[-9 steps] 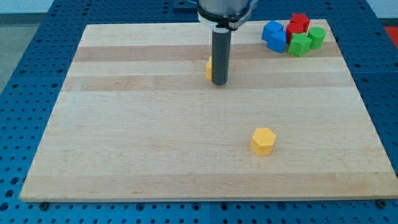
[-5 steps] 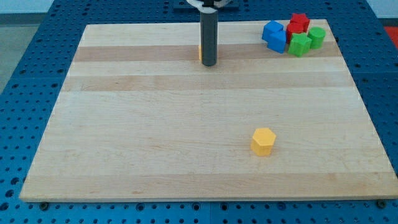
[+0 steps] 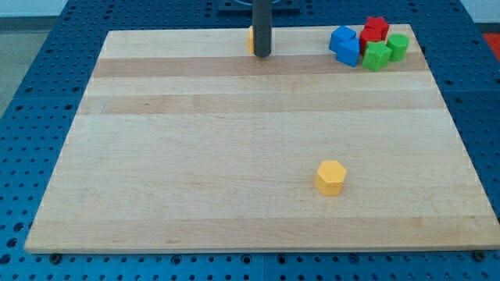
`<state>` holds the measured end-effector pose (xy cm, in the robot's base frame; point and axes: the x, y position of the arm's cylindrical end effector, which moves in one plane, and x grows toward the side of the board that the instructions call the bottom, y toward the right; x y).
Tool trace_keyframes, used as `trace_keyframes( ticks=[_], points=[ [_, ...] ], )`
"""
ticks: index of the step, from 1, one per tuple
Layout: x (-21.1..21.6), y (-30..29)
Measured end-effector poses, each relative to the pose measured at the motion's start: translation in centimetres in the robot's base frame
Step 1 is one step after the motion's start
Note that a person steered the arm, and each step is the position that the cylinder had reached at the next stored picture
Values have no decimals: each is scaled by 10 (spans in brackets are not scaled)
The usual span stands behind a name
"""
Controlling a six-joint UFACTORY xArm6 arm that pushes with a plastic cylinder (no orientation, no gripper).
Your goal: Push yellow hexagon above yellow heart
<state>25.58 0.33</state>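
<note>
My tip (image 3: 262, 55) at wooden board (image 3: 195, 156) top

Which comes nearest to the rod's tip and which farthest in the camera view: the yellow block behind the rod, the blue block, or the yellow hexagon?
From my tip:
1. Yellow block, mostly hidden by the rod, right at the tip's left near the view's top.
2. Blue block, off to the view's right in the corner cluster.
3. Yellow hexagon, alone toward the view's bottom right.

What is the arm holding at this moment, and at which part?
Nothing is held: the arm ends in a bare rod. My tip stands at the right side of a mostly hidden yellow block, far from the yellow hexagon.
</note>
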Motion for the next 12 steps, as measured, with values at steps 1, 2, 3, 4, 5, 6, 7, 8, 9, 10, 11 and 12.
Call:
trace_keyframes(
  ticks=[1,2,3,4,5,6,7,8,9,10,11,12],
  points=[
    [3,0],
    [42,11],
    [95,50],
    [162,102],
    [228,134],
    [280,148],
    [306,145],
    [310,117],
    [310,100],
    [306,85],
    [297,81],
    [283,81]
  ],
)
